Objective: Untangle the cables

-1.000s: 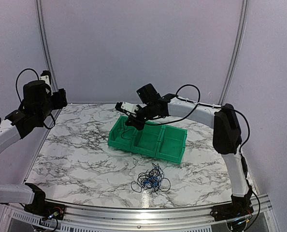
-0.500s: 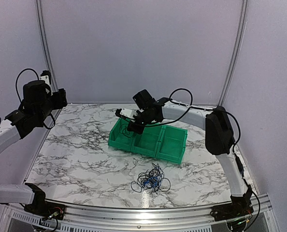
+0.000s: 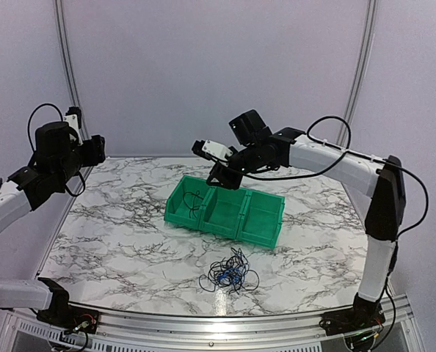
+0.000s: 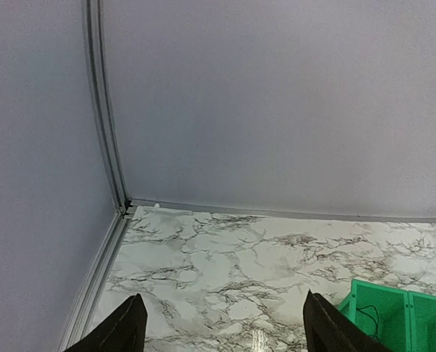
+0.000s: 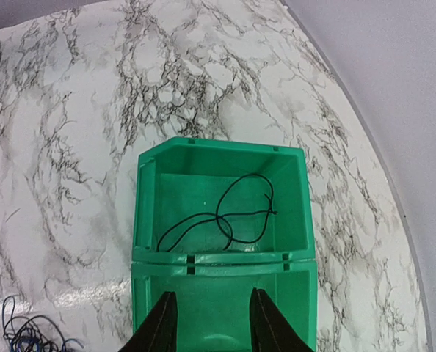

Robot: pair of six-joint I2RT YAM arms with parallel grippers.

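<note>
One cable (image 5: 236, 215) is seen in the bin (image 5: 146, 213) below the right pincer (image 5: 207, 323), spread empty like the left pincer (image 4: 222, 330); the tangle (image 3: 229, 273) risks being tightened if tugged.

Bin (image 3: 256, 233) green, table (image 3: 122, 235) white with dark veins, cables (image 3: 229, 273) black, apparently blue.

Green bin (image 3: 222, 229) behind cable tangle (image 3: 229, 273)

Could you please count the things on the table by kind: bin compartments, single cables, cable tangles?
Green bin compartments: 3
Single cable, in the left compartment: 1
Cable tangle, strands too fine to count: 1
Total: 5
</note>
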